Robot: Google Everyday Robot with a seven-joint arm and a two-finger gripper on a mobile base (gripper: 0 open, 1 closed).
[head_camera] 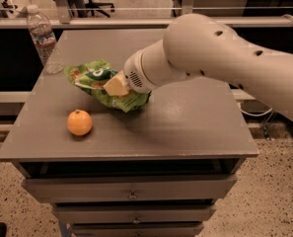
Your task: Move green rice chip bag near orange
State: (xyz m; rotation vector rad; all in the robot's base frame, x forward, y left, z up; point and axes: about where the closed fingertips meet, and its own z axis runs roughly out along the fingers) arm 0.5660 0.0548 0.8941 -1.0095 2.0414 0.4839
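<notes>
The green rice chip bag (92, 76) is a crinkled light-green pouch with a dark green logo patch, at the left middle of the grey table (190, 127). My gripper (115, 86) reaches in from the right on a thick white arm and is opening at the bag's middle, with one tan finger showing over the foil. The bag's left end is raised and its right end hangs low by the tabletop. The orange (80, 122) sits alone near the front left of the table, a short way in front of and left of the bag.
A clear plastic water bottle (43, 38) stands at the table's back left corner. The table is a drawer cabinet with drawers (132, 189) below the front edge. Office chairs and a rail stand behind.
</notes>
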